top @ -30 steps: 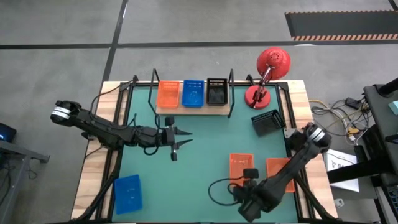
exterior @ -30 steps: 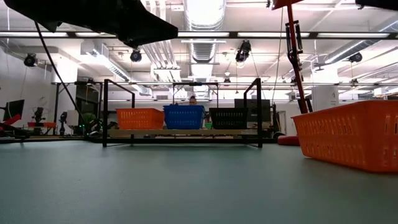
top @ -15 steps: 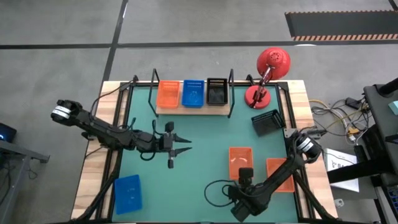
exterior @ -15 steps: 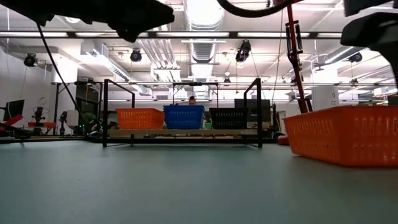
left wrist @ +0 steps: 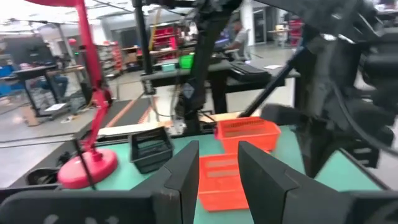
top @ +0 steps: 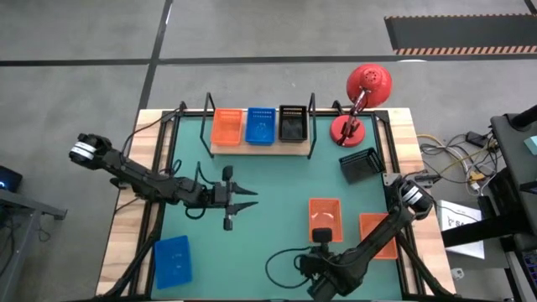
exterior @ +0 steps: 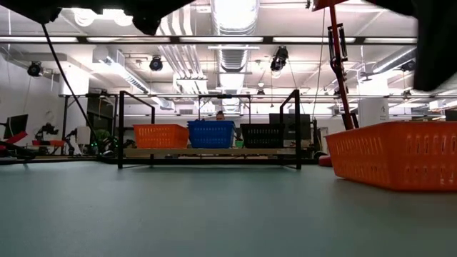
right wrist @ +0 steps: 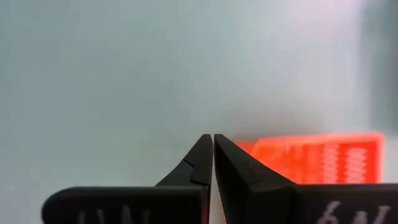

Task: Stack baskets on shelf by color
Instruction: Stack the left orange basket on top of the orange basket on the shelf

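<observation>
On the wooden shelf [top: 260, 148] at the far edge stand an orange [top: 226, 127], a blue [top: 260, 125] and a black basket [top: 292, 123]. Two more orange baskets [top: 325, 216] [top: 377, 236] rest flat on the green mat at the near right. A loose black basket [top: 361, 165] lies at the right and a blue one [top: 173, 258] at the near left. My right gripper [right wrist: 212, 138] is shut, at the near rim of the left orange basket [right wrist: 311, 158]. My left gripper [top: 252, 198] hangs open over the middle of the mat, holding nothing. My right gripper stands shut at the near edge of the left orange basket [top: 324, 235], coming from the table's right side. I cannot tell whether its tips touch the basket's rim; nothing shows between the fingers in the right wrist view.
A red desk lamp [top: 365, 92] stands at the far right corner beside the shelf. The shelf's black wire uprights [exterior: 120, 128] rise at both its ends. Bare mat lies between the shelf and the loose baskets.
The left orange basket, tilted a second ago in the low view, now lies flat on the mat. My right arm has moved a little to the left. My left gripper has drifted slightly toward the near edge.
</observation>
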You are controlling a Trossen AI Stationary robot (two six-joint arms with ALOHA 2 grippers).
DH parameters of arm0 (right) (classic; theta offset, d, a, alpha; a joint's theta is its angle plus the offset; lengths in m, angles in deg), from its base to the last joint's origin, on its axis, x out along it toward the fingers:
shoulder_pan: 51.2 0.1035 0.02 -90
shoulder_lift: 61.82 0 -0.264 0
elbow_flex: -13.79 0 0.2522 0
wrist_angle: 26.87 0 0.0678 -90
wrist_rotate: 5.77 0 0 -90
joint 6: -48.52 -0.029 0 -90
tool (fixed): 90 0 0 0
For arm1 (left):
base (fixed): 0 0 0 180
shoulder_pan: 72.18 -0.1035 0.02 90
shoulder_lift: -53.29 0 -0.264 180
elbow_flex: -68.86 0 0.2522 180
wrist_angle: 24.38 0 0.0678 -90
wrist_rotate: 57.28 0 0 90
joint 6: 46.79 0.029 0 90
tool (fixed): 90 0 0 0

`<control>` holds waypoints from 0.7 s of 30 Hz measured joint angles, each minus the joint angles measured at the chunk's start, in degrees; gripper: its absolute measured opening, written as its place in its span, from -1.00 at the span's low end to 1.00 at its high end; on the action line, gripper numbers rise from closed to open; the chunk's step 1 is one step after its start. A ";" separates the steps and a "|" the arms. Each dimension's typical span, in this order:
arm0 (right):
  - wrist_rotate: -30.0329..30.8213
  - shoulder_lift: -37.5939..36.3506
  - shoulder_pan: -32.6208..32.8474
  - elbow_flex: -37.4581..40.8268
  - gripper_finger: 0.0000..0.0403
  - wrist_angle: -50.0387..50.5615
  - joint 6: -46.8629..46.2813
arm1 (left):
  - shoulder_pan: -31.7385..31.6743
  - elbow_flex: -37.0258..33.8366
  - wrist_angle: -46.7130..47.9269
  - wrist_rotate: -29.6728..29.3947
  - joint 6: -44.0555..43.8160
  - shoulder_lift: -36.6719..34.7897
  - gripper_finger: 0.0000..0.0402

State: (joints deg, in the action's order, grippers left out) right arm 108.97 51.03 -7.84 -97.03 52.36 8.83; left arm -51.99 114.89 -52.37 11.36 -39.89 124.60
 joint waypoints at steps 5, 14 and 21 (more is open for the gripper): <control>4.99 -0.01 -0.07 -3.38 -0.96 -0.13 3.32 | 2.92 -0.19 0.19 0.00 0.02 0.00 -0.53; 9.83 -0.01 -1.95 -7.70 -0.96 0.32 10.32 | 4.35 -0.26 -0.25 -3.12 5.06 -2.79 -0.53; -3.83 -0.03 -1.84 -11.45 -0.87 6.44 11.12 | 4.35 -0.62 2.63 -4.91 7.34 -6.71 -0.53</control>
State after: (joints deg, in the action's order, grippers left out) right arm 105.14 51.00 -9.68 -108.49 58.80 19.95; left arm -47.63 114.27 -49.74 6.44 -32.55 117.88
